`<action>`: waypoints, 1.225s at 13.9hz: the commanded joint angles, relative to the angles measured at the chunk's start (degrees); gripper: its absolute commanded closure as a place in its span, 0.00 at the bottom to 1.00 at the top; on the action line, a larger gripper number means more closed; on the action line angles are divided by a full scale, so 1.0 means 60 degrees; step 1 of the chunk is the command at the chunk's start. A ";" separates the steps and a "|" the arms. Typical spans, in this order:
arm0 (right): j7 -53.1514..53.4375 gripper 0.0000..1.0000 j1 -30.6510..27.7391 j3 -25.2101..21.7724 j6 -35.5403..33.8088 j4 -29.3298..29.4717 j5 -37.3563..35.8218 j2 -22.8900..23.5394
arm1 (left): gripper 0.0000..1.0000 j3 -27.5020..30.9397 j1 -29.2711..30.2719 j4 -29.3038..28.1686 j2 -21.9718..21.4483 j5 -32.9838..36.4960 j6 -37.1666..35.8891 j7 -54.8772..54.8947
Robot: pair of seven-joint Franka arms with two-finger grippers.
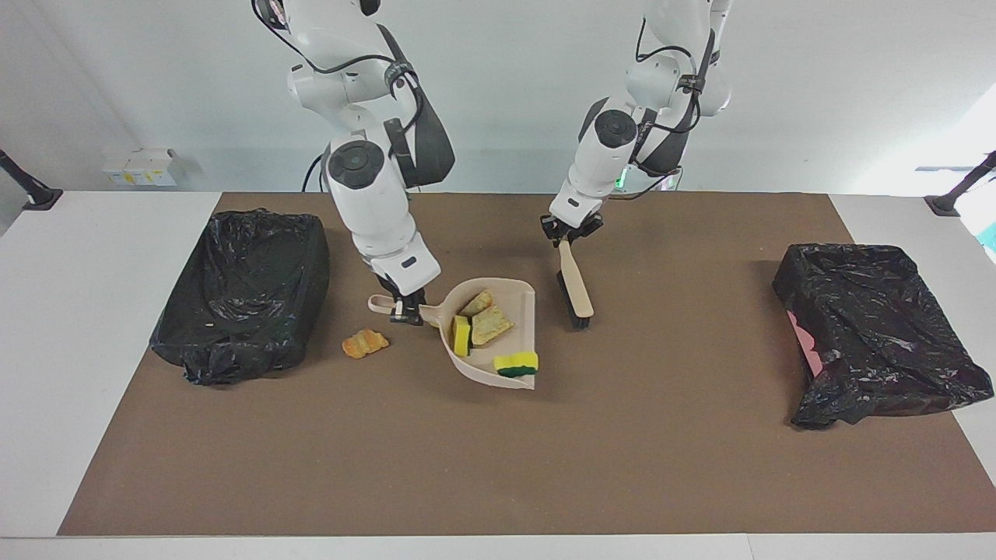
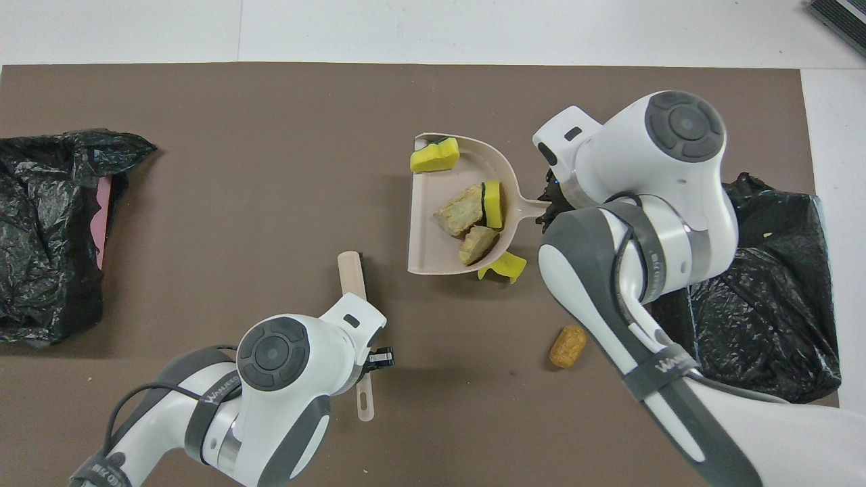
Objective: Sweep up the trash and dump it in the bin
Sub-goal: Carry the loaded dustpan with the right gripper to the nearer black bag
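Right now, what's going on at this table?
The right gripper holds the beige dustpan by its handle, with four pieces of trash in it. The left gripper holds the brush beside it. Three lumps lie outside the pan. Neither black-lined bin has received the load yet.

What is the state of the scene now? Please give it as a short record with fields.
right gripper: shut on the dustpan handle
dustpan: holds four pieces of trash
trash in dustpan: yellow-green piece at the open edge, three pieces deeper in
trash on the mat: orange-brown lump, brown lump, yellow piece beside the dustpan
left gripper: shut on the brush handle
brush: bristle end down by the mat
bins: one black-lined bin at the right arm's end, another at the left arm's end
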 commanded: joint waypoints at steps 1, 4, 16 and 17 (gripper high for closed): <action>-0.1308 1.00 -0.1118 0.0121 -0.0789 -0.0408 0.0290 -0.0763 | 1.00 0.0045 -0.0889 -0.0837 -0.0987 0.0212 -0.0104 -0.0795; -0.3095 1.00 -0.2582 0.0092 -0.1332 -0.0452 0.0276 -0.1349 | 1.00 0.0016 -0.1767 -0.1042 -0.1281 0.0212 -0.0485 -0.1908; -0.7143 1.00 -0.6643 0.0004 -0.1087 -0.2574 -0.2038 -0.3034 | 0.00 -0.0013 -0.1132 -0.1339 -0.0842 0.0754 0.1039 -0.2210; -0.7129 1.00 -0.6732 0.0004 -0.0824 -0.2750 -0.2416 -0.3137 | 0.00 -0.0013 -0.0677 -0.1119 -0.0842 0.0754 0.0893 -0.1465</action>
